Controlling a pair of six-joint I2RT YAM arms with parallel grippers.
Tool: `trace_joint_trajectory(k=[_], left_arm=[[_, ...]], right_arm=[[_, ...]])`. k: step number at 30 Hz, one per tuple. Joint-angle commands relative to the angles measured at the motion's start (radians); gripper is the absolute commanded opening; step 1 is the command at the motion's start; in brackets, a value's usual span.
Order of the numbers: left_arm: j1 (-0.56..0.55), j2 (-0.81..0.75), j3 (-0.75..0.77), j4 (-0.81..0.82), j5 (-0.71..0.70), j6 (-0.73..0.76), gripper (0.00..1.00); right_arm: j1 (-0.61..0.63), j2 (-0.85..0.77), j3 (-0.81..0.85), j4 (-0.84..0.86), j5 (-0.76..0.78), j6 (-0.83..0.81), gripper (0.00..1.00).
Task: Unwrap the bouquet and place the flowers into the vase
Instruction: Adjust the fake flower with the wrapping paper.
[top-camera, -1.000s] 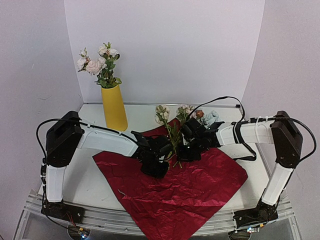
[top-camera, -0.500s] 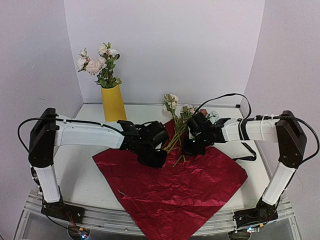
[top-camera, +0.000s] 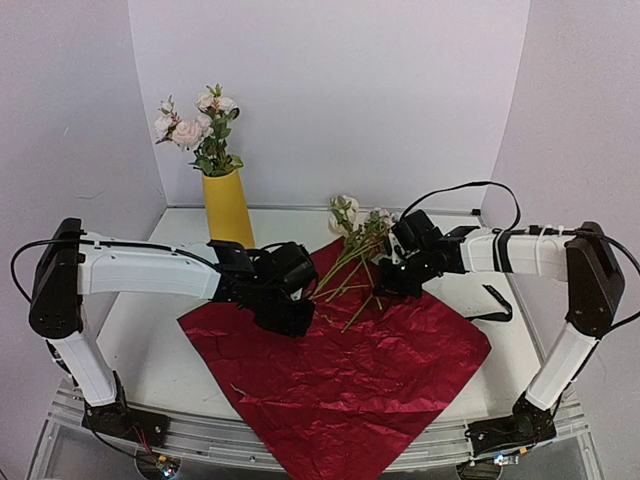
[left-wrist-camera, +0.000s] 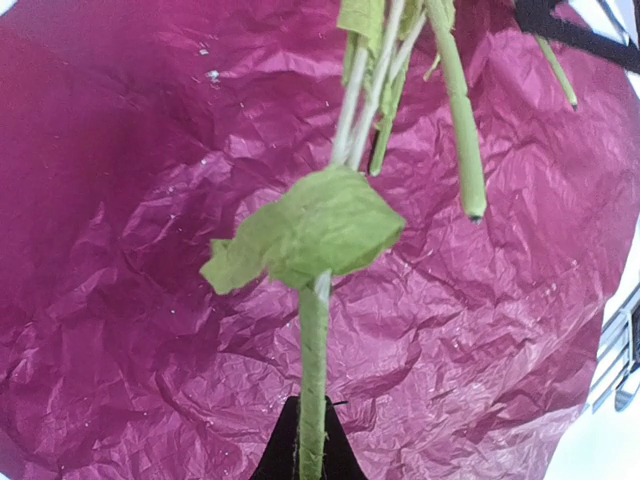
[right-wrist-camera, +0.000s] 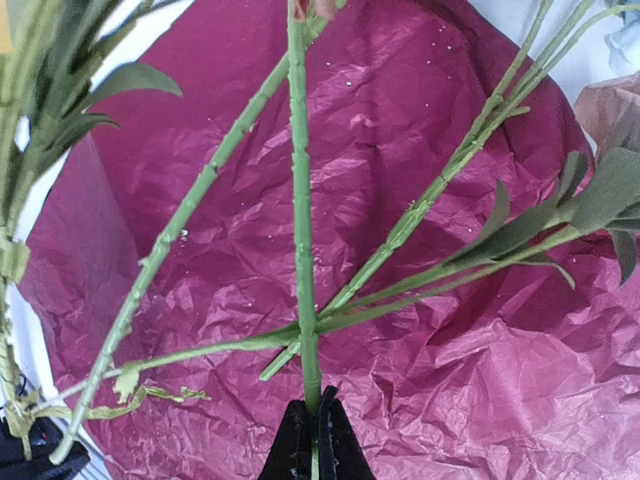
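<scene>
Grip first: my left gripper (left-wrist-camera: 310, 455) is clamped tight on one thin green plastic stem (left-wrist-camera: 312, 350), with a ragged green fabric leaf (left-wrist-camera: 305, 235) just above the pinch. My right gripper (right-wrist-camera: 315, 440) is pinched shut the same way on a second thin green stem (right-wrist-camera: 300, 230) that runs straight up from its tips. Between the two hangs the loose bundle of thin-stemmed artificial flowers with small pale blooms (top-camera: 352, 232), its stems fanned and crossing, cut ends free above the dark red crinkled wrapping paper (top-camera: 350, 380). That sheet lies open and flat on the white table (top-camera: 140, 340). The tall matte yellow vase (top-camera: 227, 215) stands at the back left, well apart from the bundle, with a few white and pink blooms in its narrow mouth. I judge the step in hand to be drawing the stems apart over the paper, my left gripper pulling its stem away to the left. Since I hold only one stem per side, the others look merely tangled in, so I should move both arms apart smoothly, draw the stems free of one another, then tip the cut ends downward, and come in from above the rim beside the blooms there. A sudden swing could shed loose stems. I can read no brand, label or writing anywhere.
</scene>
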Motion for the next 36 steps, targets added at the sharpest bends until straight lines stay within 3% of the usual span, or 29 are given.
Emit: trace_joint_trajectory(k=[1, 16, 29, 33, 36], left_arm=[[-0.003, -0.077, 0.002, -0.013, -0.046, -0.030, 0.00], [-0.003, -0.211, -0.093, -0.089, 0.064, -0.064, 0.02], [-0.003, -0.353, -0.045, -0.276, 0.047, -0.075, 0.05], [-0.004, -0.374, -0.015, -0.287, 0.024, -0.075, 0.06], [-0.003, -0.362, -0.012, -0.286, 0.018, -0.076, 0.08]], right_arm=[[-0.013, -0.058, 0.001, -0.042, -0.032, -0.039, 0.00], [-0.065, -0.066, -0.007, -0.089, -0.068, -0.054, 0.02], [-0.069, -0.036, 0.046, -0.110, -0.103, -0.035, 0.06], [-0.070, -0.041, 0.057, -0.116, -0.119, -0.032, 0.11], [-0.070, -0.043, 0.056, -0.119, -0.138, -0.034, 0.20]])
